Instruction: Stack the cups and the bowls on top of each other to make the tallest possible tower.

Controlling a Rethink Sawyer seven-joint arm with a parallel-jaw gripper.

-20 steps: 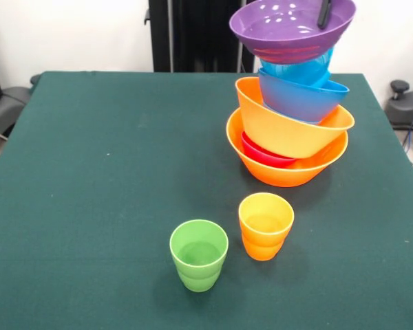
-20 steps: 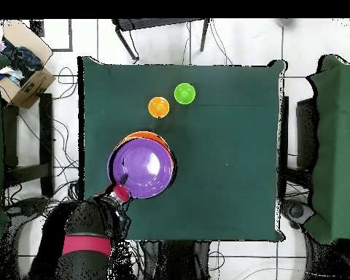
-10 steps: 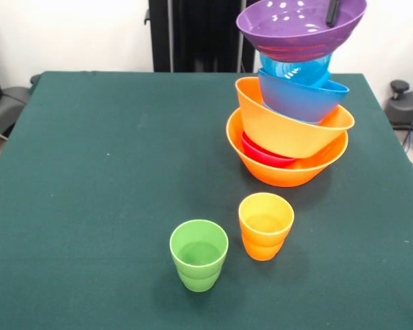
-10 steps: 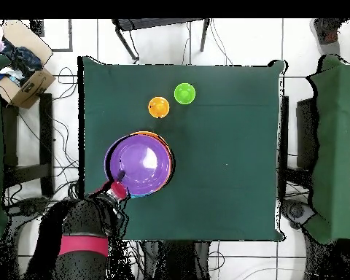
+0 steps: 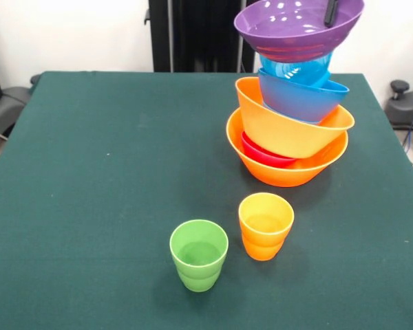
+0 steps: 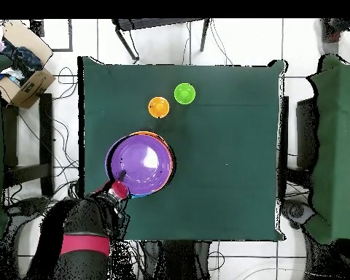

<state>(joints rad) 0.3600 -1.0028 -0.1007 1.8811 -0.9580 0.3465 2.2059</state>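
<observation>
At the tower's (image 5: 289,130) top, the gripper (image 5: 330,12) pinches the purple bowl's (image 5: 296,29) rim, one finger inside, apparently to seat it level. Green cup (image 5: 199,255) and orange cup (image 5: 265,225) wait near the front edge.

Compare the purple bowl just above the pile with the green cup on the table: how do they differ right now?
The purple bowl is wide and shallow; the green cup is narrow and taller than wide. The purple bowl is held tilted just above the tower, with a dark finger of the gripper reaching inside its rim; the green cup stands upright on the table, apart from the tower and beside the orange cup. Both are glossy and open side up.
</observation>
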